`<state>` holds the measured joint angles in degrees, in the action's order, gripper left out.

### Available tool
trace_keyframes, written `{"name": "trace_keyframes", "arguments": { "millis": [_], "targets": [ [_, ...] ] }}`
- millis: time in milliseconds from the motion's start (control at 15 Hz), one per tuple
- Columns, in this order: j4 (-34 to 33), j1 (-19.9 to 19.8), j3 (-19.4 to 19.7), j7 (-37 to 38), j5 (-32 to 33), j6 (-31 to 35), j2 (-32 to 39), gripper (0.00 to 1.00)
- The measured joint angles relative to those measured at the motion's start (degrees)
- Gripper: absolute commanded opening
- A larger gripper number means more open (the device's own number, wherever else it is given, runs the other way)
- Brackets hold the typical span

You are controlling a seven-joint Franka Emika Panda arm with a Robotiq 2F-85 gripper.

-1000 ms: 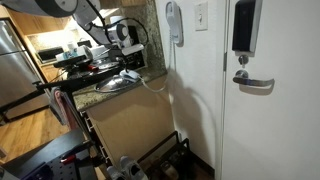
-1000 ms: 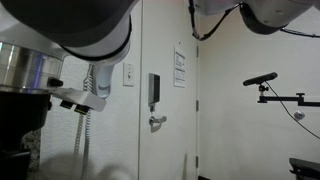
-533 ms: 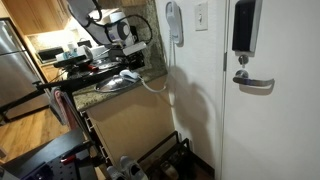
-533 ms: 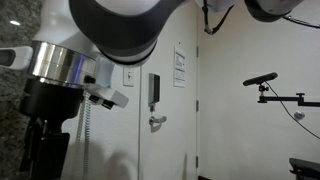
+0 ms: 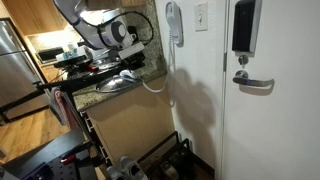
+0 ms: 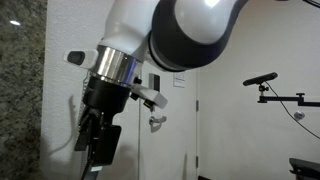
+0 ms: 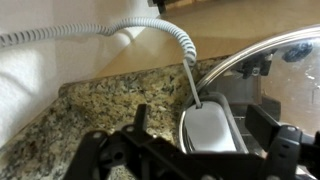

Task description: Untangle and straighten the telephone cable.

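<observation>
Jaws spread wide and released, gripping nothing, low over the speckled brown granite bench (image 7: 90, 110). The thin whitish-grey coiled telephone cable (image 7: 120, 28) runs across the top of the wrist view along the wall. It then bends down and meets a white rounded plastic body (image 7: 212, 135), framed between the jaws. In an exterior view the cable (image 5: 152, 85) sags from the white wall phone (image 5: 174, 22) over to the bench edge. A curved glass lid (image 7: 275, 50) sits under the white body.
</observation>
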<state>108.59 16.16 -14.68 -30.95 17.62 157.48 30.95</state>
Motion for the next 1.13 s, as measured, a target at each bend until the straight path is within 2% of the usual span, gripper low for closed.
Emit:
{"name": "trace_keyframes", "arguments": {
  "millis": [200,400,533,733,867,1133],
  "targets": [
    [9.2,0.1,2.0,5.7,2.5,4.9,-6.1,1.00],
    [18.6,1.7,5.6,13.7,7.9,9.6,-12.9,1.00],
    [25.3,4.6,9.8,21.3,14.4,12.2,-18.3,1.00],
    [33.8,8.7,15.2,35.5,27.9,12.7,-27.2,1.00],
    [38.3,9.4,15.8,45.1,36.9,11.8,-33.5,1.00],
    [44.5,9.1,13.4,59.7,49.1,9.5,-44.2,1.00]
  ]
}}
